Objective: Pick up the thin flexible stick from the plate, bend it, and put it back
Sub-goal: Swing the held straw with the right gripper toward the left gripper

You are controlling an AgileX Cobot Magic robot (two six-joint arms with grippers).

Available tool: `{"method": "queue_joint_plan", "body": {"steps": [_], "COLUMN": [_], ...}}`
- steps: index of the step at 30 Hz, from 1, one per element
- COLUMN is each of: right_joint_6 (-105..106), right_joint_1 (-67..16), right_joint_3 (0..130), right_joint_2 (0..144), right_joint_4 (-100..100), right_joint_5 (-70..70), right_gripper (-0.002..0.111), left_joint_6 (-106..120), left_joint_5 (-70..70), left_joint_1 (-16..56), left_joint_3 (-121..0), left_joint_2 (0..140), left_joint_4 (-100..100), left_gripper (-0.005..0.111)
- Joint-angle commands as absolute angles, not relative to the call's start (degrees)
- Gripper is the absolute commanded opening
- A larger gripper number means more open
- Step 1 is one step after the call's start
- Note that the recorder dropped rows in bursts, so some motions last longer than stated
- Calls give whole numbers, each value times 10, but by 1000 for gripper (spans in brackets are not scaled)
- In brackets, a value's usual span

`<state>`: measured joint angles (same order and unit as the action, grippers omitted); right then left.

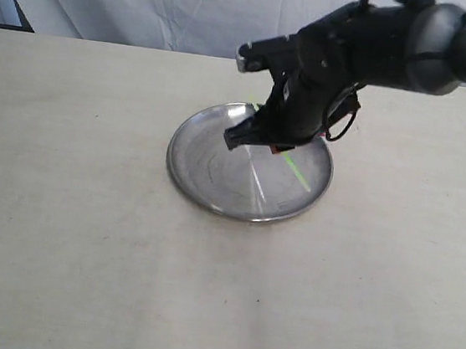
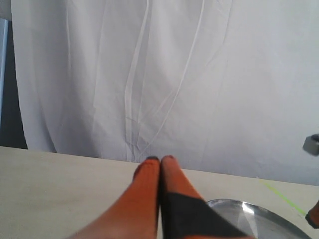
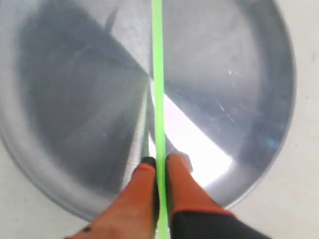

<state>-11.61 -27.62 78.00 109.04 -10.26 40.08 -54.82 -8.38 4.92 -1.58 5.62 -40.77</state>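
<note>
Right claw (image 3: 158, 165) pinches the stick (image 3: 158, 74) over the plate (image 3: 251, 59); curtain (image 1: 151, 5) behind.

Much of the stick (image 1: 299, 172) behind the right arm (image 1: 417, 40); plate (image 2: 279, 221) partly outside the left wrist view

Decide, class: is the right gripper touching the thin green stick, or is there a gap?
Touching. The right wrist view shows the thin flexible stick pinched in the right gripper, both orange fingers pressed against it, no gap.
</note>
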Motion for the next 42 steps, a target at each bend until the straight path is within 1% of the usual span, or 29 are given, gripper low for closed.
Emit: {"method": "queue_joint_plan", "body": {"steps": [1,5,9,13,15,16,17,19,21,24,26,29,30,33,35,38,40,42], "right_joint_6": [-20,80,125,173,241,265,316,395,440,456,488,544,562,589,589,589,596,603], "right_joint_1": [-274,-274,-274,-274,-274,-274,-274,-275,-275,-281,-310,-356,-370,-385,-387,-387,-387,-387], "right_joint_3": [779,779,761,696,637,621,595,568,554,549,549,552,552,552,552,552,552,552], "right_joint_2": [1030,993,965,930,904,895,878,856,842,825,826,837,843,847,849,849,849,849], "right_joint_4": [-6,122,210,295,390,429,515,624,692,710,729,768,779,777,779,792,813,842], "right_joint_5": [405,429,436,436,434,432,434,447,474,502,496,504,506,506,506,506,497,492], "right_gripper": [-1,-1,-1,-1,-1,-1,-1,-1,-1,-1,-1,-1,-1,-1,-1,-1,-1,-1], "left_joint_6": [-548,-548,-548,-548,-553,-576,-687,-824,-837,-835,-846,-977,-1078,-1199,-1199,-1199,-1199,-1199], "left_joint_5": [-90,-90,-90,-91,-94,-103,-137,-184,-214,-222,-225,-225,-229,-272,-319,-349,-352,-357], "left_joint_1": [53,53,53,53,53,53,53,53,58,65,65,65,65,65,65,65,65,65], "left_joint_3": [-14,-14,-14,-14,-14,-14,-14,-14,-14,-14,-14,-14,-14,-14,-14,-14,-14,-14], "left_joint_2": [54,54,54,54,54,54,54,54,53,50,50,50,50,50,50,50,50,50], "left_joint_4": [-412,-412,-412,-412,-407,-386,-313,-250,-255,-256,-256,-288,-353,-501,-513,-490,-505,-516], "left_gripper": [0,0,0,0,0,0,0,0,0,0,0,0,2,13,26,45,56,59]}}
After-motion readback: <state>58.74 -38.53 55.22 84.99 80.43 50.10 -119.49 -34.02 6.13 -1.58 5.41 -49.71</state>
